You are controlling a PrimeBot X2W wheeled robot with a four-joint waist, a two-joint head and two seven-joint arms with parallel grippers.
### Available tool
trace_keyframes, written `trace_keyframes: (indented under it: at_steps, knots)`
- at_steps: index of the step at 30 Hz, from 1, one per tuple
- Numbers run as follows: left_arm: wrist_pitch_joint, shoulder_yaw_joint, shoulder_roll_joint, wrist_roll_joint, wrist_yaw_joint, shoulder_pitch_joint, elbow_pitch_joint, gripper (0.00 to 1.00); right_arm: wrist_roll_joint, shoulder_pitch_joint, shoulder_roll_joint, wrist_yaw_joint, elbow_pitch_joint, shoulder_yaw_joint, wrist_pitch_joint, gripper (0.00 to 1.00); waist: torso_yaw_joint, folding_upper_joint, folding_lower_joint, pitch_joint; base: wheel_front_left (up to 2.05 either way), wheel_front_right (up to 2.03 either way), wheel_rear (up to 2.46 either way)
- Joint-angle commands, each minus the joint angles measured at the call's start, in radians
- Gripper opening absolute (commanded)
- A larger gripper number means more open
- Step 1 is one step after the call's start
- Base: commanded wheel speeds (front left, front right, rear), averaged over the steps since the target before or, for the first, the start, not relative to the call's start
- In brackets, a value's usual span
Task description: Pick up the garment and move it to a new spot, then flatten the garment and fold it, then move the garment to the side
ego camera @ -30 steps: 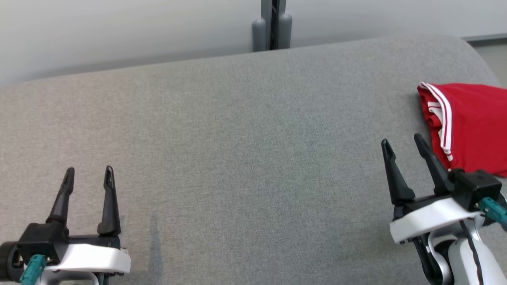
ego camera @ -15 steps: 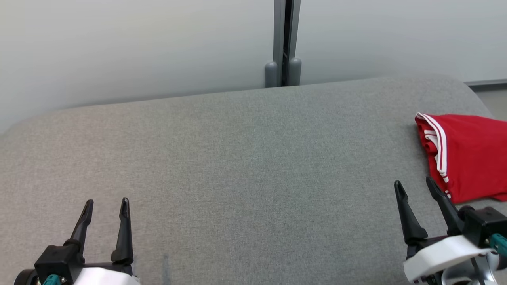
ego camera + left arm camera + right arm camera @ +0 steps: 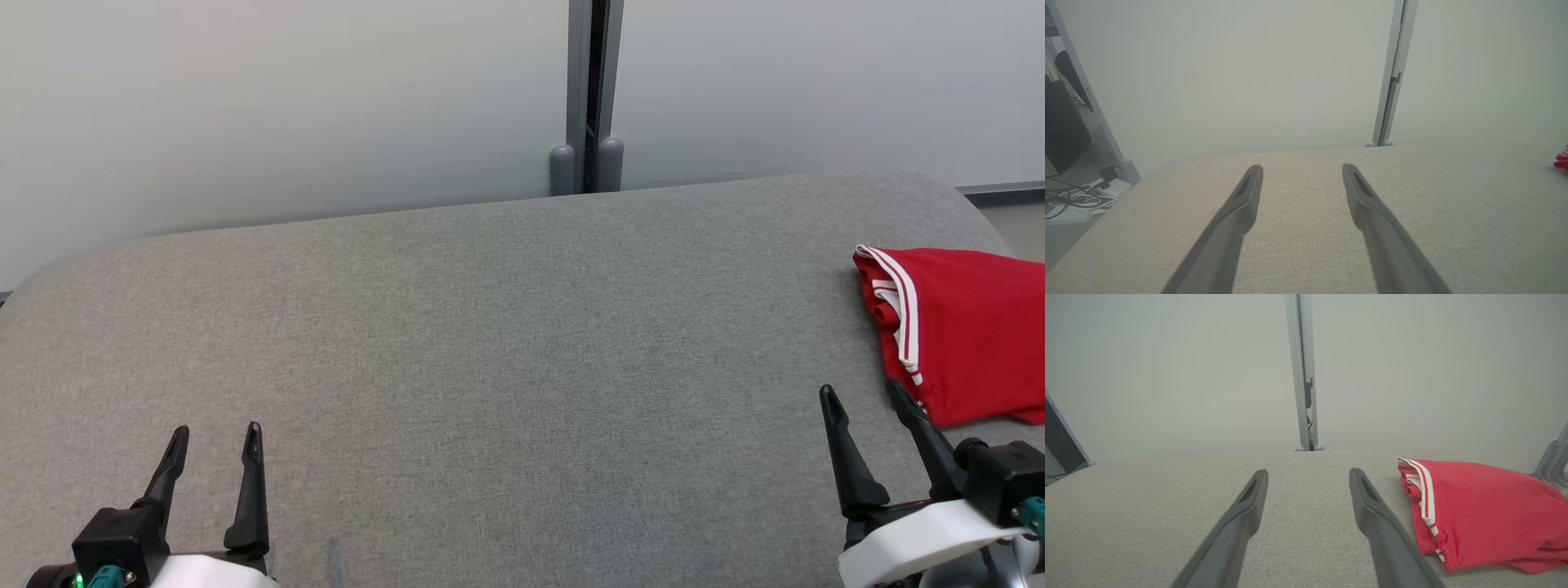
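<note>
The garment [image 3: 967,339] lay folded at the desk's [image 3: 490,343] right edge, toward the far right corner. It was a soft red bundle with twin white stripes down its left hem, its layers stacked and a little rumpled, and its right side ran out of the head view. Over the last second the head camera had tipped upward, so more wall showed and everything slid down the picture, but the garment itself had not shifted on the desk.

The right gripper [image 3: 860,388] had drawn back a little, to near the bundle's near left corner without touching it, fingers released and empty. With the garment folded and set aside, I judged the task all but finished.

The left gripper [image 3: 217,429] hung near the near left corner — fingers parted, holding nothing. The desk wore a matte grey woven cover with rounded corners. Behind it stood smooth pale panels joined by a grey post [image 3: 589,90].
</note>
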Motion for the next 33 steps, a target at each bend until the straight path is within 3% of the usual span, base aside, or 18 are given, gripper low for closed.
trace_keyframes:
  at_steps: [1,33]
  knots:
    - [-0.001,0.001,0.007,-0.003,0.005,-0.007,0.001,1.00,-0.001,0.007,0.000,-0.001,-0.006,-0.005,-0.001,1.00,0.001,-0.0001,0.0000,0.001,0.00,0.00,0.00]
    - [-0.007,-0.001,0.019,-0.027,0.011,-0.030,0.014,1.00,0.007,-0.009,0.008,0.000,0.004,-0.009,-0.015,1.00,0.016,-0.0001,0.0000,0.026,0.00,0.00,0.00]
